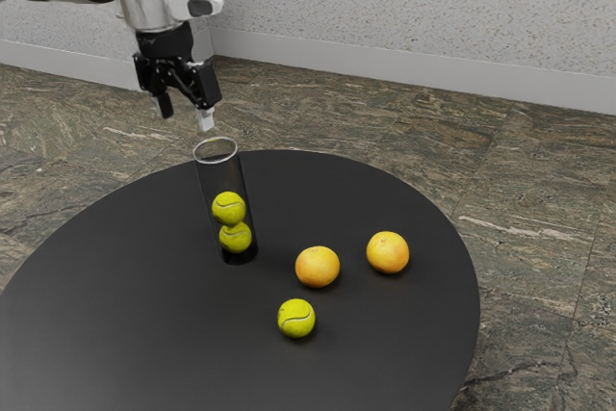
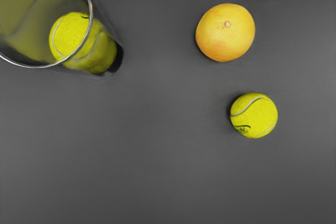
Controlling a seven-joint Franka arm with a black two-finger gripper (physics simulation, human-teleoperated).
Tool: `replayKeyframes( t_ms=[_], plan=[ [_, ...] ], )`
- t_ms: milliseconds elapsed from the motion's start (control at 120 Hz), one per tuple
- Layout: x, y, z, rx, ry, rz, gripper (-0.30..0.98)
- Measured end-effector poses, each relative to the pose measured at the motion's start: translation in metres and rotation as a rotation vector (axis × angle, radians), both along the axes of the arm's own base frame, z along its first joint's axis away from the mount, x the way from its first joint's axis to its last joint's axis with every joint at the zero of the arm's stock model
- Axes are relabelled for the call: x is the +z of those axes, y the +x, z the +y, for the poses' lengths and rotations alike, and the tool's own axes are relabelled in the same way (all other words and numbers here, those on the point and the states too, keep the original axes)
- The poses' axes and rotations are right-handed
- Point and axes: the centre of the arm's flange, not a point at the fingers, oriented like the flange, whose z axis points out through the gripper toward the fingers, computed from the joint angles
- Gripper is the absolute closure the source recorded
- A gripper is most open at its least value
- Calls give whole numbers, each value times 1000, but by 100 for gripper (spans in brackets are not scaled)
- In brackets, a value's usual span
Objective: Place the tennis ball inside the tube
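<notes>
The step in hand looks to be the approach, with the grasp yet to be made. The next move calls for bringing the gripper (image 1: 186, 116) past the tube (image 1: 204, 183) and lowering it over the loose tennis ball (image 1: 296, 320), clear of the tube's rim (image 1: 216, 141).

Farthest to the exterior view's left, the gripper hangs above the table (image 1: 125, 305), its fingers apart, fairly wide as far as this slanted angle lets me judge, holding nothing and touching nothing.

Next comes the clear tube, upright and open at the top, with two stacked tennis balls (image 1: 229, 207) inside. To the exterior view's right of it, the loose tennis ball rests on the table, outside the tube. Just beyond it sits the nearer orange (image 1: 318, 267), then the farther orange (image 1: 388, 252). A careless descent could brush the nearer orange.
</notes>
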Motion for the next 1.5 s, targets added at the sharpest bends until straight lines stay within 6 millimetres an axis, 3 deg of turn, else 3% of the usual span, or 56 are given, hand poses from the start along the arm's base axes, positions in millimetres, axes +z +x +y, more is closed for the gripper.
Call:
replayKeyframes(
  t_ms=[150,242,433,517,658,883,1083,1317,1500],
  plan=[
    [-7,4,-9,-30,9,-10,0],
    [-13,-9,-17,-40,12,-1,0],
    [-62,-34,-111,-174,28,52,0],
    [-89,-36,-132,-196,31,61,0],
    [-127,-20,-154,-192,31,50,0],
    [-194,-28,-168,-90,137,50,0],
    [-253,-33,-193,6,169,47,0],
    [-282,-17,-199,81,118,-13,0],
    [-302,-18,-185,110,104,-27,0]
  ],
)
